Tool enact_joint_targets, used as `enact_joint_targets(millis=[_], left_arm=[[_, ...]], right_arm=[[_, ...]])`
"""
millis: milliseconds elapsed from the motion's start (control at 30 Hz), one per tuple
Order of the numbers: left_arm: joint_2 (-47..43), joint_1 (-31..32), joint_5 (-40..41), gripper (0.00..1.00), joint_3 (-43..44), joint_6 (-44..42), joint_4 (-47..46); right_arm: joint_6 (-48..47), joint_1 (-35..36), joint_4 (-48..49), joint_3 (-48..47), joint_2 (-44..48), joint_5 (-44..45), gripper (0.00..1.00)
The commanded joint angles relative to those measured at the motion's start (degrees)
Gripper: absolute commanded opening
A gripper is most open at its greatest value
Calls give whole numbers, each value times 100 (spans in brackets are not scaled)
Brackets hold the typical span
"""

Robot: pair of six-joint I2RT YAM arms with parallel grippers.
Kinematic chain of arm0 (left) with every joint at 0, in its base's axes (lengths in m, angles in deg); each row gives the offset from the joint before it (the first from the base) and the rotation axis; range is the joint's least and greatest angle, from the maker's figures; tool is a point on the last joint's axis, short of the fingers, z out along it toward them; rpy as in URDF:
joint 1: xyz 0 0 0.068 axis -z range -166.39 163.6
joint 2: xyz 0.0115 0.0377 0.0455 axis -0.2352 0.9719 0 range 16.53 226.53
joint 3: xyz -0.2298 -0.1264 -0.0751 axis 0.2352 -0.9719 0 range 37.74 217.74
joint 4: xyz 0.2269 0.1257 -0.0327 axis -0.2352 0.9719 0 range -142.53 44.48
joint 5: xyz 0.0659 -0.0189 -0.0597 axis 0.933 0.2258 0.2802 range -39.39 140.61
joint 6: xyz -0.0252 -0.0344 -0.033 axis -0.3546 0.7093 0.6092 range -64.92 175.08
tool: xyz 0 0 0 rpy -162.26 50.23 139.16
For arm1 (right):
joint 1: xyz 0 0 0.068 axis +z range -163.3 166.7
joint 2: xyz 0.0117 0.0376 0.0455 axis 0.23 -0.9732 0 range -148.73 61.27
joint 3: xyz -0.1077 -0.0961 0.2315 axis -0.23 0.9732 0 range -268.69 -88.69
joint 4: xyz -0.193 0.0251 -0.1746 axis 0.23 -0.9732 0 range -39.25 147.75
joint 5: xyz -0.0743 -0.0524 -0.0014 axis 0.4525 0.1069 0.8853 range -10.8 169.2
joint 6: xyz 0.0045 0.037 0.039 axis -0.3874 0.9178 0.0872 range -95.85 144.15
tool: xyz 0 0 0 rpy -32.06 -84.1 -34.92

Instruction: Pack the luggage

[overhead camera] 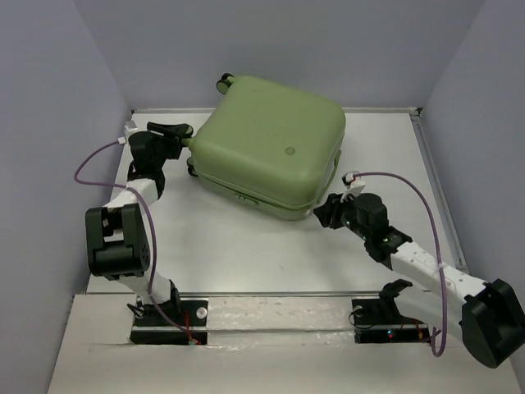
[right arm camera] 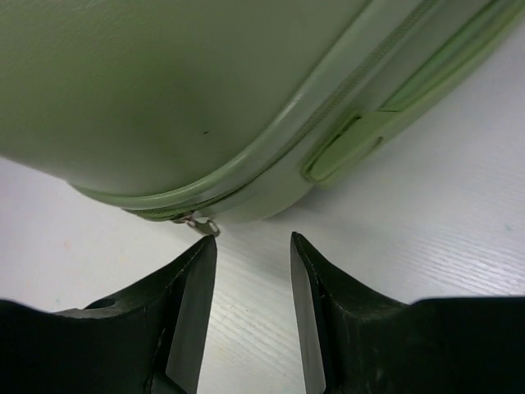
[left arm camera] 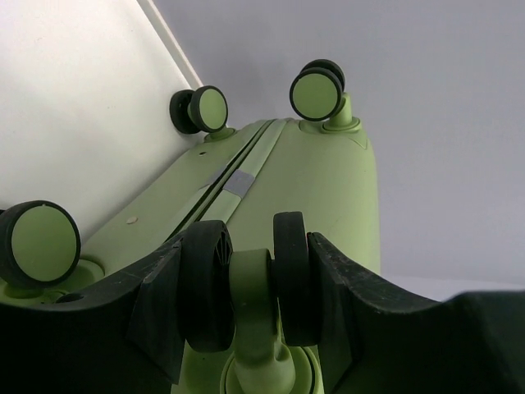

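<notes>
The light-green luggage (overhead camera: 267, 144) lies flat and closed on the white table, its round logo (overhead camera: 288, 150) facing up. My left gripper (overhead camera: 182, 139) is at its left end, shut on a green-and-black wheel (left arm camera: 250, 283); three other wheels show in the left wrist view, two of them at the far end (left arm camera: 316, 92). My right gripper (overhead camera: 326, 215) is open and empty at the suitcase's near right corner. In the right wrist view (right arm camera: 250, 246) the metal zipper pull (right arm camera: 201, 223) sits just beyond my left fingertip (right arm camera: 201, 263), beside the zipper seam and a recessed green handle (right arm camera: 344, 148).
Grey walls enclose the table (overhead camera: 246, 246) on the left, back and right. A raised rim (overhead camera: 435, 180) runs along the table's right side. Purple cables (overhead camera: 90, 160) loop off both arms.
</notes>
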Motion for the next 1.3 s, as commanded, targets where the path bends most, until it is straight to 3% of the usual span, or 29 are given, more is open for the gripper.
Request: enact_joint_targets(millis=[0,300,400,633,800,867,933,1000,1033,1133,1200,1267], left_arm=[[-443,16,-314,6,14,-423,-468],[-434,33,-315,6,-13,-423,-450],[-443,33,-314,6,-13,-431,-450],[-425,86,-279,6,-21,-423,-450],[-504,174,-227,6,-127,-405,-468],[-565,200,-192,6,-179,-405,-485],[-644,253,-139,6,-285,-405,-503],[-723,271,-34,6,-486,-362,-564],[-846,332,28,6,-583,-309,-677],[-1109,516,361,6,-890,-361,-766],[-1329,770,502,6,-1163,-396,-819],[-1505,1008,643,6,-1374,-414,-898]], right_arm=[[-503,-18,758,-148,-131,-1161,48],[-415,-71,1584,-156,-896,-1653,49],[-336,-71,1795,-104,-975,-1463,48],[-213,-71,2015,-16,-1080,-1207,34],[-160,-71,2392,-60,-1423,-1347,19],[-12,-71,2672,80,-1371,-1347,7],[147,-1,2867,299,-1117,-1303,7],[358,392,2624,370,-854,-928,7],[289,1239,2448,336,-617,-133,7],[559,2639,1946,-14,-885,1311,7],[604,2995,1709,-401,-1307,2032,7],[596,2997,1349,-953,-1897,2203,7]])
